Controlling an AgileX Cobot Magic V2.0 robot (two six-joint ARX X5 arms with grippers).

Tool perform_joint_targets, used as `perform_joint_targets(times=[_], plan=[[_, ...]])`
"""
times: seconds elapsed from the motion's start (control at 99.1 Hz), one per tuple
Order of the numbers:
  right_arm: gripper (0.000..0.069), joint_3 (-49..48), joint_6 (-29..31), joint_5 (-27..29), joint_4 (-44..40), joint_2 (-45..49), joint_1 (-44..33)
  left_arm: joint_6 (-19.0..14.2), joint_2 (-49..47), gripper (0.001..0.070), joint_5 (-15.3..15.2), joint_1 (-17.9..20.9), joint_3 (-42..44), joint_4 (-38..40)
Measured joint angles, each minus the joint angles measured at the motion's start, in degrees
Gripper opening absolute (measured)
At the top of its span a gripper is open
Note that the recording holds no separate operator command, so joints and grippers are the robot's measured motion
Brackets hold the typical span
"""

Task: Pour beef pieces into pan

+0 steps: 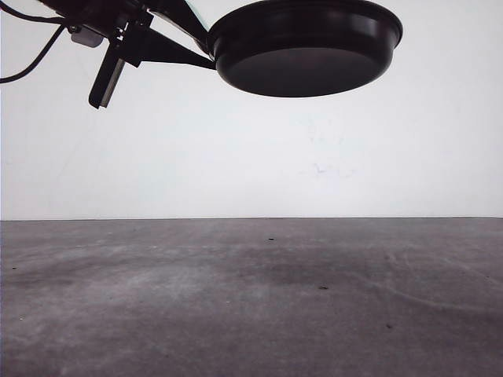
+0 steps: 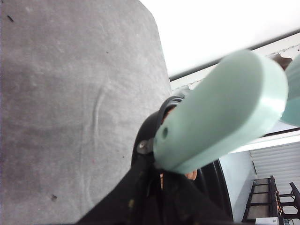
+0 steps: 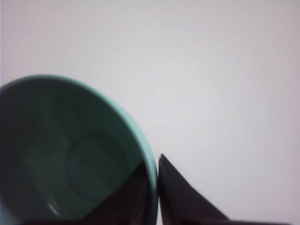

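**A:** Where is the pan at this moment?

**B:** The round, shallow black frying pan (image 1: 306, 47) hangs in the air at the top centre-right of the front view, well above the grey, scuffed table (image 1: 251, 306). You look at its dark underside. A white wall (image 1: 251, 157) fills the background behind it.

**A:** What carries it?

**B:** The left gripper (image 1: 157, 43), in the upper left of the front view, reaches to the pan's left edge. In the left wrist view the pan's mint-green rounded handle (image 2: 220, 112) runs from the lower centre toward the upper right, and the dark fingers (image 2: 136, 197) at the lower centre close round its metal stem, so the jaws are narrow and clamped on the pan.

**A:** And the beef?

**B:** Only a glimpse. In the left wrist view a few small reddish-brown beef pieces (image 2: 191, 175) peek out just under the handle, inside the pan's black rim (image 2: 220, 187). How many lie there I cannot tell.

**A:** The other arm?

**B:** In the right wrist view a teal round bowl (image 3: 70, 154) fills the lower left, its inside dark and with nothing in it that I can make out. The right gripper (image 3: 157, 187) sits at the bowl's rim at the bottom centre, one dark finger (image 3: 183, 197) outside the wall and another inside, pinching the rim between them.
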Motion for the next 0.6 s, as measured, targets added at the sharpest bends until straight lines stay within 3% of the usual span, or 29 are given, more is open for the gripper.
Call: perform_joint_targets(times=[0.101,0.182,0.414,0.595], plan=[[0.0017,0.09,9.33,4.48,-1.05,-0.22,0.09,0.0,0.0,0.0021,0.07,0.11,0.0,0.02],[0.0017,1.07,20.63,6.88,-9.66,-1.97,0.17,0.0,0.0,0.0021,0.15,0.28,0.0,0.02],[0.0017,10.27,54.51,-6.38,-40.35,-6.51,-3.26,0.0,0.0,0.0021,0.31,0.37,0.0,0.0],[0.0017,16.15,70.44,-10.95,-50.95,-6.91,-8.07,0.02,0.0,0.0021,0.5,0.37,0.0,0.0]])
